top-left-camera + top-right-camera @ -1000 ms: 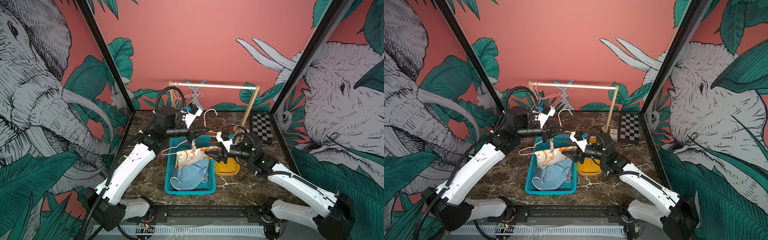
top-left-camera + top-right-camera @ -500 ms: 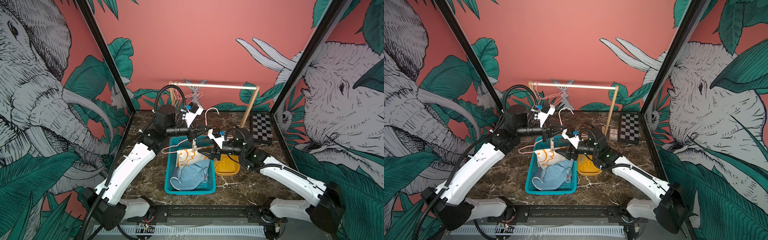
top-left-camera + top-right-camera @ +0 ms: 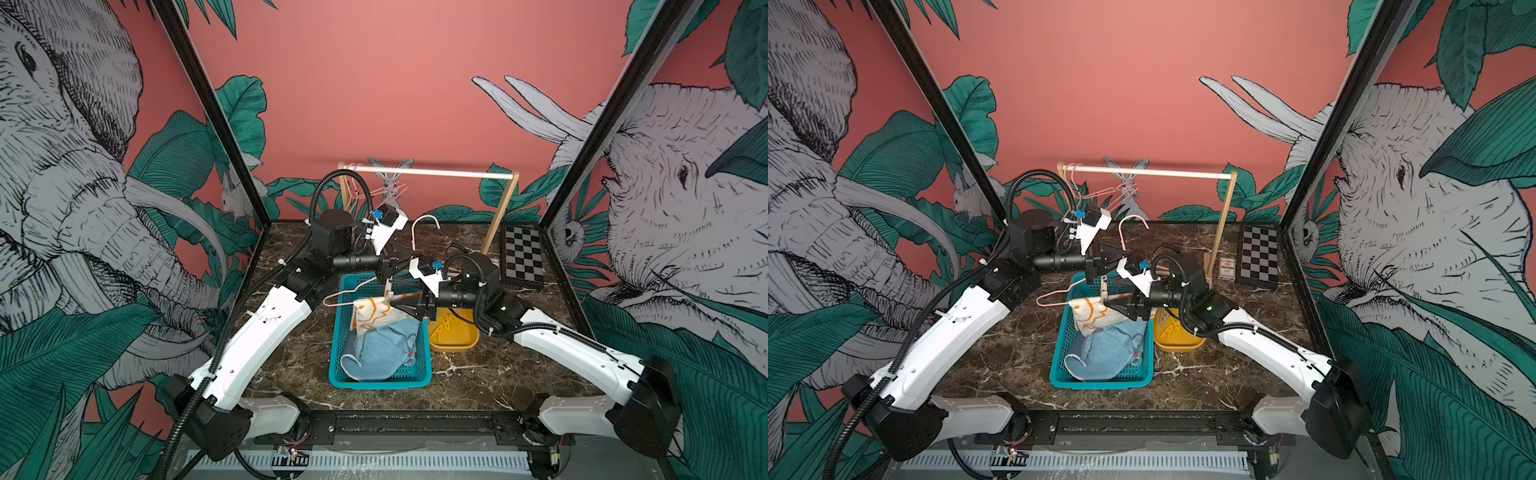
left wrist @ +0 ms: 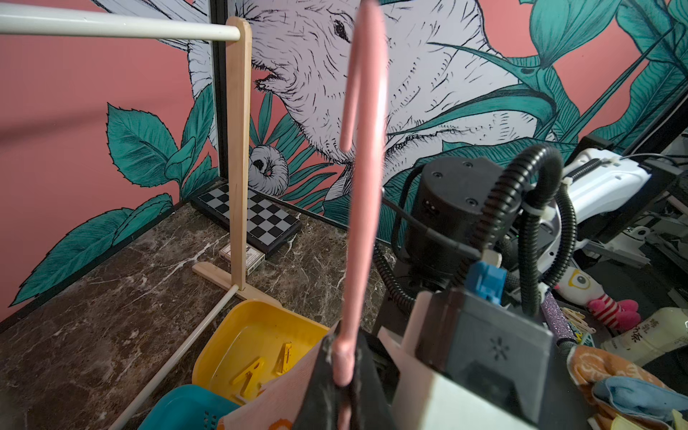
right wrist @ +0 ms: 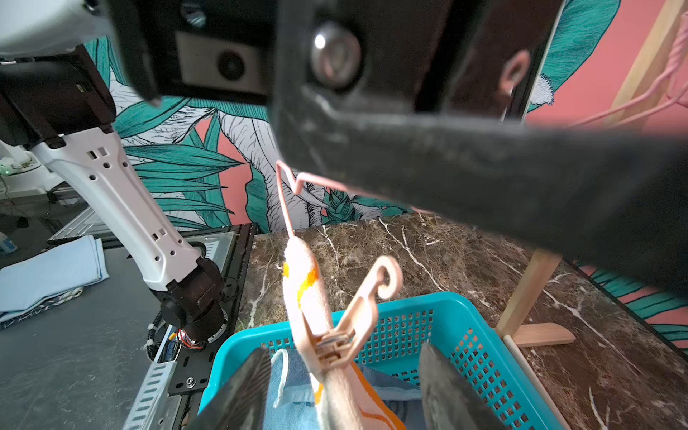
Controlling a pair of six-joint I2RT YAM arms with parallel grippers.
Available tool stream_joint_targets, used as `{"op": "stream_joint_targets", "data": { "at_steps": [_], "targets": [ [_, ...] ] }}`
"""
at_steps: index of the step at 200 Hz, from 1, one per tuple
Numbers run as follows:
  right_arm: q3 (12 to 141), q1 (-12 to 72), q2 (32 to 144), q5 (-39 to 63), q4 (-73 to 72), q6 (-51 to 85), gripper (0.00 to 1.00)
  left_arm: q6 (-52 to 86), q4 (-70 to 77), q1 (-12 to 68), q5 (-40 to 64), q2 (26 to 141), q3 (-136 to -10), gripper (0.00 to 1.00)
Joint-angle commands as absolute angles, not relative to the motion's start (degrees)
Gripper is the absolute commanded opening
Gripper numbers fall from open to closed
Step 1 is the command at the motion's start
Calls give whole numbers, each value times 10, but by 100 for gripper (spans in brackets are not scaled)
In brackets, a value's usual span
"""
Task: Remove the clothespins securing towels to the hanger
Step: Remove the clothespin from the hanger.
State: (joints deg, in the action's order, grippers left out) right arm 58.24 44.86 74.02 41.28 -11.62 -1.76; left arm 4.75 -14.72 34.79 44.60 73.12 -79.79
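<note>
My left gripper (image 4: 344,372) is shut on the neck of the pink hanger (image 3: 345,294), holding it above the teal basket (image 3: 337,365). A cream towel with orange outlines (image 3: 376,318) hangs from the hanger's bar, pinned by a pale beige clothespin (image 5: 350,327). My right gripper (image 5: 342,391) is open, one finger on each side of that clothespin without touching it. In both top views the clothespin (image 3: 1104,289) stands upright just left of the right gripper (image 3: 1115,306). A light blue towel (image 3: 382,349) lies in the basket. Yellow clothespins (image 4: 249,374) lie in the yellow tray (image 3: 455,347).
A wooden rack (image 3: 428,172) stands at the back with more pink hangers (image 3: 357,187) at its left end. A chessboard (image 3: 523,257) and a small box (image 3: 1227,266) lie at the back right. The rack's foot (image 5: 540,333) is close behind the basket.
My right arm has moved a little to the left along the hanger, and its open fingers now flank the beige clothespin. The left gripper has kept the hanger still.
</note>
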Motion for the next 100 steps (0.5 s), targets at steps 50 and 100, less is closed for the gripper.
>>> {"op": "stream_joint_targets", "data": {
  "at_steps": [50, 100],
  "targets": [
    [609, 461, 746, 454, -137, -29, 61, 59, -129, 353, 431, 728, -824, 0],
    [596, 466, 740, 468, -146, -33, 53, 73, -102, 353, 410, 721, -810, 0]
  ]
}}
